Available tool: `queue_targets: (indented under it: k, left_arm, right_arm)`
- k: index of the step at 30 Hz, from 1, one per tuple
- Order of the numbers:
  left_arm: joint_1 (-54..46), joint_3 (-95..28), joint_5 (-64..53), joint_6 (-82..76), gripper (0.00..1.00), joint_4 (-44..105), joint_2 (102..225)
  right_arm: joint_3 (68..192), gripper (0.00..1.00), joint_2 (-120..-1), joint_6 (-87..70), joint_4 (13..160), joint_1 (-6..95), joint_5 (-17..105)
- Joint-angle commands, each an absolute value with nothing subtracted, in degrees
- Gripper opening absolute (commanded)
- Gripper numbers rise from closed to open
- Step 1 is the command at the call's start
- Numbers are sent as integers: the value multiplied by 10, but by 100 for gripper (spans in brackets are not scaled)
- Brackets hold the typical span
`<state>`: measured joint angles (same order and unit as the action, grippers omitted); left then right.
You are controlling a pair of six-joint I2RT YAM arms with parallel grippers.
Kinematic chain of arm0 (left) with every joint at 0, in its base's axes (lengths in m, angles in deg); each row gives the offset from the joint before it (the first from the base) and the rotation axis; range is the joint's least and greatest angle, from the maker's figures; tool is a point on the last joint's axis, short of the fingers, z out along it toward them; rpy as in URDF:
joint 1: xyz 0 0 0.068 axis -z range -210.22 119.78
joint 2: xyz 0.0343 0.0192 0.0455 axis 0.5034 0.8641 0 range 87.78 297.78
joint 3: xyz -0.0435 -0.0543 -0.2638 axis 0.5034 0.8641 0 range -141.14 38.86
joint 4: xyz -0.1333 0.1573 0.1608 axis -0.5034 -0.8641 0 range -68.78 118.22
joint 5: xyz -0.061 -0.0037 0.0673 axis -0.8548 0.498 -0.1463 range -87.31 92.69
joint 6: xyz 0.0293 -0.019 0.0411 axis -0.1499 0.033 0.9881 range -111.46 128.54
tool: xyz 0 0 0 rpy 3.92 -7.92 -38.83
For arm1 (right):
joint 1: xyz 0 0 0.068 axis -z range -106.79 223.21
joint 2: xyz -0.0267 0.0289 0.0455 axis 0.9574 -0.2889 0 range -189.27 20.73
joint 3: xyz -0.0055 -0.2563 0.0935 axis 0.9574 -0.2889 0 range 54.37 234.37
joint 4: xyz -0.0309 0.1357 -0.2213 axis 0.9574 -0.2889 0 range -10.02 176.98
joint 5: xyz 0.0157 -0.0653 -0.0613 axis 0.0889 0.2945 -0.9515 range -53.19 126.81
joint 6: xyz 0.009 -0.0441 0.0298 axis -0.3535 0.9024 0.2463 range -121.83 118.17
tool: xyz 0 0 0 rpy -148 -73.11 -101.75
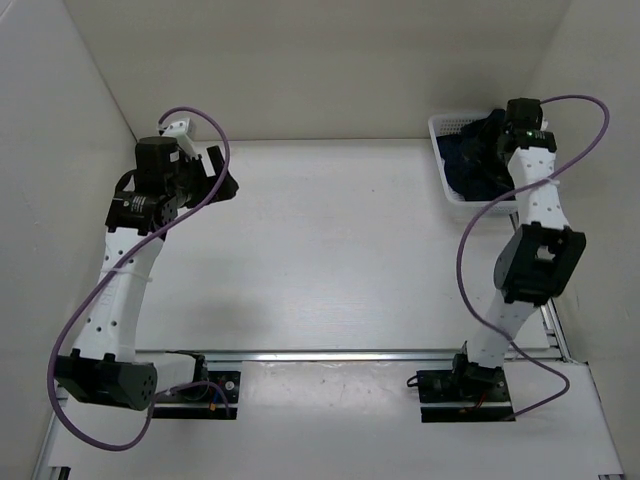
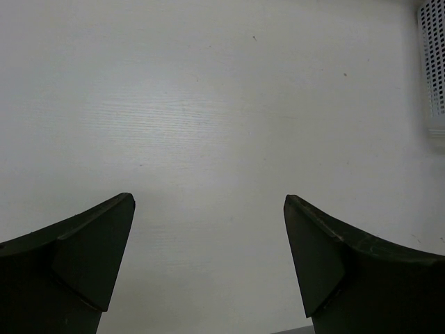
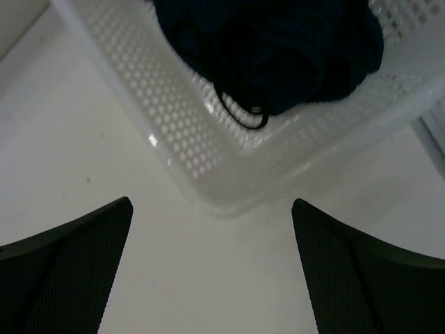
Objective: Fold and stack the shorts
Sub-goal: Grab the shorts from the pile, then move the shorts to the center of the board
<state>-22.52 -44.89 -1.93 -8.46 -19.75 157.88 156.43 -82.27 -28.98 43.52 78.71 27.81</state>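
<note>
Closest to the lens, the two black fingers of your left gripper (image 2: 208, 202) are filling the lower corners of the left wrist view, standing wide apart with nothing between them and only the bare white tabletop (image 2: 208, 104) showing in the gap. In the overhead view this gripper is hovering in the upper left of the frame, pointing toward the middle of the table. Your right gripper (image 3: 212, 205) is likewise spread open and holding nothing, its textured black fingers sitting in the lower corners of the right wrist view. It is hanging just beside the near corner of the white perforated plastic basket (image 3: 139, 90), and its fingers are not touching the basket. The dark navy blue soft fabric shorts (image 3: 278, 49) are lying bunched inside that basket, at the top of the right wrist frame, and a thin black cord loop (image 3: 240, 115) is trailing from the fabric against the basket's inner wall. From overhead, the basket is sitting in the upper right of the frame, against the far right side of the table, and the right arm is partly covering it. A sliver of its mesh wall is also showing at the upper right edge of the left wrist view.
</note>
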Motion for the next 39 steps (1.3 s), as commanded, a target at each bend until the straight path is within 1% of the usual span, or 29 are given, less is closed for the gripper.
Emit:
queue_targets:
  k: [1, 2, 3, 6, 7, 10, 12, 14, 15, 16, 17, 18, 19, 20, 22, 25, 30, 33, 35, 38, 39]
  left_arm:
    - [-219, -471, -44, -75, 100, -194, 1584]
    - [-219, -471, -51, -75, 100, -194, 1584]
    - [-219, -471, -51, -75, 100, -194, 1590]
    - [-219, -458, -51, -81, 100, -189, 1595]
    - [-219, -458, -57, -81, 100, -189, 1595]
    - [-219, -453, -64, -81, 100, -189, 1607]
    - [-219, -453, -64, -81, 100, -184, 1616]
    - [-219, -453, -69, -81, 100, -184, 1632]
    - [-219, -459, -69, -81, 100, -184, 1632]
    - [-219, -459, -69, -81, 100, -184, 1638]
    - [-219, -464, -69, -76, 100, -184, 1638]
    - [-219, -464, -69, -75, 100, -184, 1644]
    - [-219, -464, -69, -75, 100, -184, 1644]
    - [-219, -464, -69, -75, 100, -184, 1644]
    - [-219, -470, -69, -75, 100, -184, 1649]
    - [-219, -475, -69, -87, 100, -184, 1649]
    - [-219, -487, -69, -99, 100, -184, 1649]
    - [-219, -492, -63, -105, 100, -184, 1631]
    - [-224, -497, -37, -112, 100, -184, 1620]
    - [-258, -525, -3, -112, 100, -227, 1620]
    - [-275, -534, -13, -112, 100, -240, 1620]
  right_arm:
    - [1664, 100, -927, -301, 409, 816, 294]
    - [1696, 100, -955, -301, 400, 816, 286]
    - [1757, 100, -1008, -301, 386, 822, 279]
    - [1826, 100, -1091, -289, 386, 833, 261]
    - [1867, 100, -1112, -289, 386, 833, 261]
    - [1917, 100, -1179, -294, 386, 845, 266]
    - [1951, 97, -1219, -301, 386, 845, 266]
    - [1957, 89, -1237, -307, 397, 845, 266]
    - [1964, 84, -1243, -314, 397, 845, 266]
    - [1964, 71, -1243, -321, 410, 845, 266]
    - [1956, 62, -1243, -321, 415, 845, 261]
    - [1949, 48, -1232, -329, 421, 845, 261]
    - [1928, 25, -1224, -329, 429, 845, 255]
    - [1918, 16, -1200, -335, 443, 845, 255]
    - [1909, 0, -1175, -335, 449, 845, 235]
    - [1909, 0, -1128, -335, 443, 845, 230]
    - [1938, 0, -1015, -315, 443, 838, 296]
    - [1989, 0, -956, -306, 443, 824, 368]
    - [2024, 0, -913, -300, 443, 810, 426]
    - [2025, 0, -849, -331, 466, 780, 496]
    - [2008, 0, -833, -337, 475, 766, 514]
